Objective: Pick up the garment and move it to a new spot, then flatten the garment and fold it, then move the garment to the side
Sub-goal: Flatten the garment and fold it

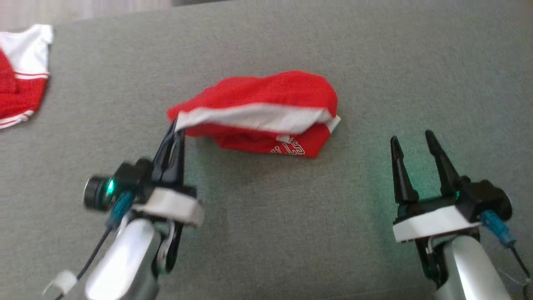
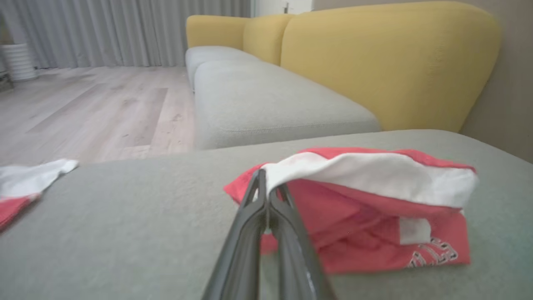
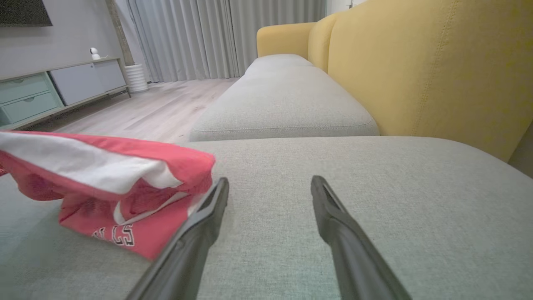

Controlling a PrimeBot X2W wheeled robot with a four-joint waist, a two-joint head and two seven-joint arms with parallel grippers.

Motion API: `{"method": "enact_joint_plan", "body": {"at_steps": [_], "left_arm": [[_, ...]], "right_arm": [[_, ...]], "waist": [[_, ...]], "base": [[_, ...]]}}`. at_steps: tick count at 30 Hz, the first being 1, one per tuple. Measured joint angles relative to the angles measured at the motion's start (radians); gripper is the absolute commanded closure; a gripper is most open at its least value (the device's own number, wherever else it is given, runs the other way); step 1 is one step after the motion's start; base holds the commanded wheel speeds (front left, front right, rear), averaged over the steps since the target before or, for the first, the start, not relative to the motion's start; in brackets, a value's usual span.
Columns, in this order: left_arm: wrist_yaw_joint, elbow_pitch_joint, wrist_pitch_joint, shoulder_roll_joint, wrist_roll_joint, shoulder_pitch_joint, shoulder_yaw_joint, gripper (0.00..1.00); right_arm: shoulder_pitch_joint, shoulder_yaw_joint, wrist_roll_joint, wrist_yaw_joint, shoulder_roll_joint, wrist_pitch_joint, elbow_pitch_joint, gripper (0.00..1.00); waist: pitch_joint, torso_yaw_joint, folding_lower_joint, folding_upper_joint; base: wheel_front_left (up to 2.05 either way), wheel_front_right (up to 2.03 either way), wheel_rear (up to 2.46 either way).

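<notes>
The garment (image 1: 266,112) is a red piece with a white band and white lettering, bunched in the middle of the grey cushion (image 1: 266,233). My left gripper (image 1: 175,127) is shut on the garment's near-left corner, where the white band (image 2: 366,175) begins, and that edge is lifted off the cushion. In the left wrist view the closed fingertips (image 2: 261,183) pinch the fabric. My right gripper (image 1: 410,139) stands open to the right of the garment (image 3: 104,183), over bare cushion, its left finger (image 3: 208,216) close beside the cloth's corner.
Another red and white garment (image 1: 21,75) lies at the cushion's far left edge. A yellow sofa back (image 3: 437,66) rises along one side, with more grey seat cushions (image 3: 283,104) beyond. Wooden floor (image 2: 91,108) lies past the cushion's edge.
</notes>
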Motion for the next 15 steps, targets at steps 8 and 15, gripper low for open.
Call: {"method": "enact_joint_plan", "body": {"at_steps": [8,15], "left_arm": [[0.048,-0.013,0.048,0.067,-0.052,0.163,0.052,1.00],[0.064,0.044,0.048,0.087,-0.067,0.175,0.087,1.00]], "right_arm": [[0.031,0.011,0.000,0.000,0.000,0.000,0.012,0.00],[0.031,0.013,0.000,0.000,0.000,0.000,0.011,0.00]], "waist": [[-0.050,0.033,-0.0001,0.0000],[-0.030,0.017,0.0001,0.0000]], "base": [[0.00,0.00,0.00],[0.00,0.00,0.00]]}}
